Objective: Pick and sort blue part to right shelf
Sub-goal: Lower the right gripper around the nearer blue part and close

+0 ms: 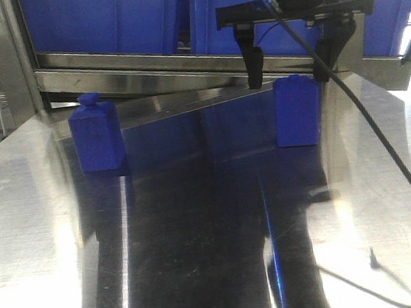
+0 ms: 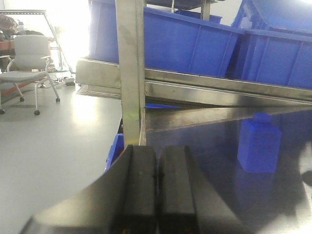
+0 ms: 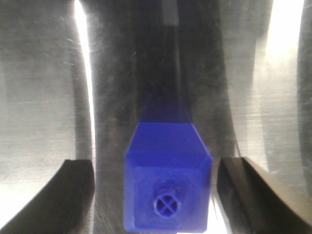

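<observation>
**Shallow, off-centre grip could tip the block**

The main risk is a poor grasp. The right hand (image 1: 288,66) hangs released over the blue part (image 1: 297,110), a small solid-blue upright block with a low stepped top. Its two black fingers (image 1: 253,67) straddle the block without touching it. In the front view the fingertips reach only about the block's shoulder, so closing at this height would likely catch just the top edge. In the right wrist view the blue part (image 3: 167,195) sits nearer one finger than the other. That finger would probably meet it first and push it sideways, and on the polished steel surface (image 1: 202,258) a tall, narrow block could slide or topple.

The right shelf (image 1: 144,75), a stainless-steel rack with a flat front bar and large blue plastic crates (image 1: 101,17), stands just behind the block. A careless lift could knock the hand or the part against that bar. The black cable (image 1: 383,148) trailing from the arm might also drag.

A similar blue block with a round knob on top (image 1: 97,133) stands well apart to the side, so a mix-up seems unlikely.

The right arm points its hand straight down over the part. The left hand (image 2: 156,185) is held well above the surface near its edge, its pads clenched together on nothing.
</observation>
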`<state>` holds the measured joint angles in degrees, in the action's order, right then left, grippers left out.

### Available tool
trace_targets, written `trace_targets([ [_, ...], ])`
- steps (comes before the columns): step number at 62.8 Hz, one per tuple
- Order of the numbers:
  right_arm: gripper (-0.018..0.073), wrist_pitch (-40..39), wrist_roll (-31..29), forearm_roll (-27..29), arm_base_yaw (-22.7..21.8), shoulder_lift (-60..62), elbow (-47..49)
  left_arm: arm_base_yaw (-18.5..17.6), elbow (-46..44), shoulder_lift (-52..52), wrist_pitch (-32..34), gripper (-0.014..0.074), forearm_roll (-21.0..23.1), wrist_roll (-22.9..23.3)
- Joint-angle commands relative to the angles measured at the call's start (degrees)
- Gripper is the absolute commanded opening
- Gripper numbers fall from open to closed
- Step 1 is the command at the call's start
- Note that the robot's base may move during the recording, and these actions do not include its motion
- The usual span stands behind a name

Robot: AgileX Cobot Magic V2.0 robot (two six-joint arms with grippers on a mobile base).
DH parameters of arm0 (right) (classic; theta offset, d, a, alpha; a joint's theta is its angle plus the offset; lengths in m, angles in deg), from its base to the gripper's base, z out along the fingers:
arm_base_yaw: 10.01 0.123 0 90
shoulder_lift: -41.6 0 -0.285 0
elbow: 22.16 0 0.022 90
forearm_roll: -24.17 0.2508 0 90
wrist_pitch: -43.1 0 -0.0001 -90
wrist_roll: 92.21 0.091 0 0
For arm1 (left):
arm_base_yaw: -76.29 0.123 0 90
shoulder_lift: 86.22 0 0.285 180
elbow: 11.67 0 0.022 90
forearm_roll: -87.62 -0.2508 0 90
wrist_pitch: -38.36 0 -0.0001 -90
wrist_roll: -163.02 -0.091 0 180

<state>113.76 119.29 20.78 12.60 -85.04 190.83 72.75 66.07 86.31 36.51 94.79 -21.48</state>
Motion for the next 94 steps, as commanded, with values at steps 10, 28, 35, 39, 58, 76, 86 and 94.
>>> trace_targets([
  [10,0.0594,2.90,0.31,0.74,-0.22,2.56,0.71,-0.35,1.23,1.14,5.18,0.0125,0.53,0.36],
  [28,0.0594,1.48,0.31,0.74,-0.35,2.56,-1.75,-0.35,1.23,1.14,5.18,0.0125,0.53,0.36],
  [35,0.0594,1.56,0.31,0.69,-0.35,2.33,-1.75,-0.35,1.23,1.14,5.18,0.0125,0.53,0.36],
  [39,0.0594,1.15,0.31,0.65,-0.35,2.33,-1.75,-0.35,1.23,1.14,5.18,0.0125,0.53,0.36],
  [58,0.0593,0.98,0.31,0.65,-0.35,2.33,-1.75,-0.35,1.23,1.14,5.18,0.0125,0.53,0.36],
  [76,0.0396,1.59,-0.72,-0.63,-0.35,2.33,-1.69,-0.35,1.23,1.14,5.18,0.0125,0.53,0.36],
  [86,0.0295,1.53,-1.25,-0.63,-0.35,2.97,-1.55,-0.35,1.23,1.14,5.18,0.0125,0.53,0.36],
  [94,0.0286,1.64,-1.60,-1.12,-0.39,4.77,-1.55,-0.35,1.23,1.14,5.18,0.0125,0.53,0.36],
])
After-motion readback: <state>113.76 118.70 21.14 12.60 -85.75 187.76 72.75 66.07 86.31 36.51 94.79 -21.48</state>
